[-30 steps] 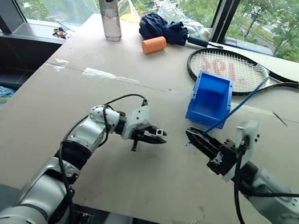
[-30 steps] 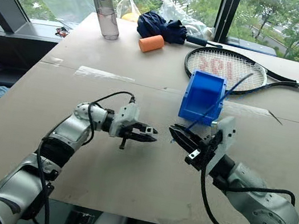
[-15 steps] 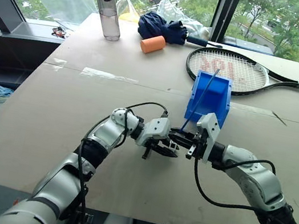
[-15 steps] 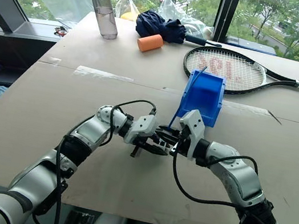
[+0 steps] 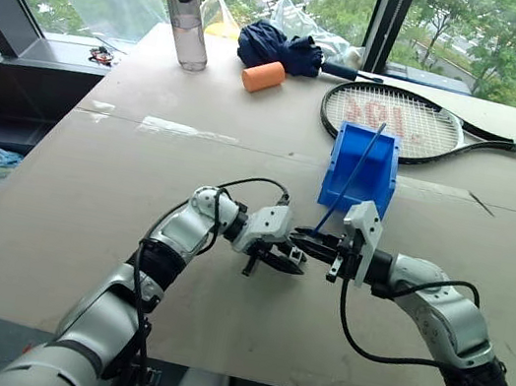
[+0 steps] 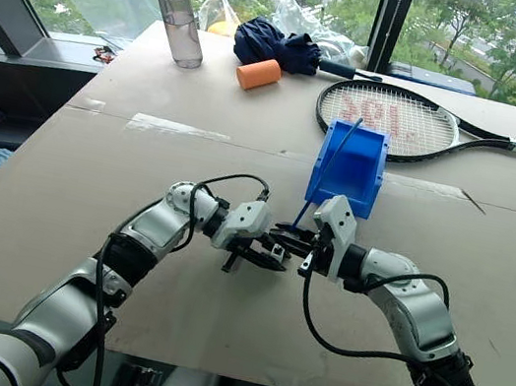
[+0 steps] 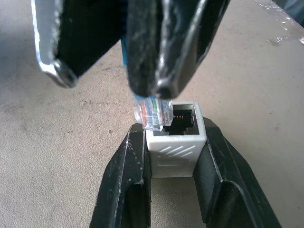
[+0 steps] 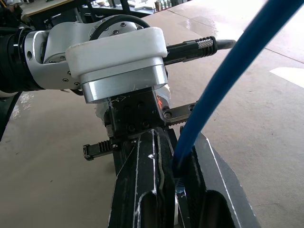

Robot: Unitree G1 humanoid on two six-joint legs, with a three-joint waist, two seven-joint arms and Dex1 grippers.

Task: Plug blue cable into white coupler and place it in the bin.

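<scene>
The blue cable (image 5: pixel 351 175) was seen as a thin, stiff bright-blue cord rising from the centre of the left eye view up across the front of the bin, ending below in a small clear plug (image 7: pixel 153 113) whose coloured wires were visible through the plastic. The white coupler (image 7: pixel 175 140) was shown as a tiny white rectangular block with slanted ribs on its face and a dark socket with metal contacts. In the left wrist view the plug was placed at the socket's edge, tilted and overlapping one corner of the opening, not seated inside.

The left gripper (image 5: pixel 293 257) was clamped on the white coupler, one black finger pressed against each side of the block. The right gripper (image 5: pixel 308 239) was clenched on the blue cable just behind the plug, its fingers nearly together, tip to tip with the left gripper at the centre of the frame above the table (image 5: pixel 84 212).

The bin (image 5: pixel 363 169), a boxy bright-blue container with a cut-away front, stood just above centre, right of the middle; whether anything lay inside could not be told. Behind it a racket (image 5: pixel 401 120) was laid flat, and a water bottle (image 5: pixel 187 18), an orange cylinder (image 5: pixel 265 76) and a dark blue umbrella (image 5: pixel 284 48) were found near the upper edge
</scene>
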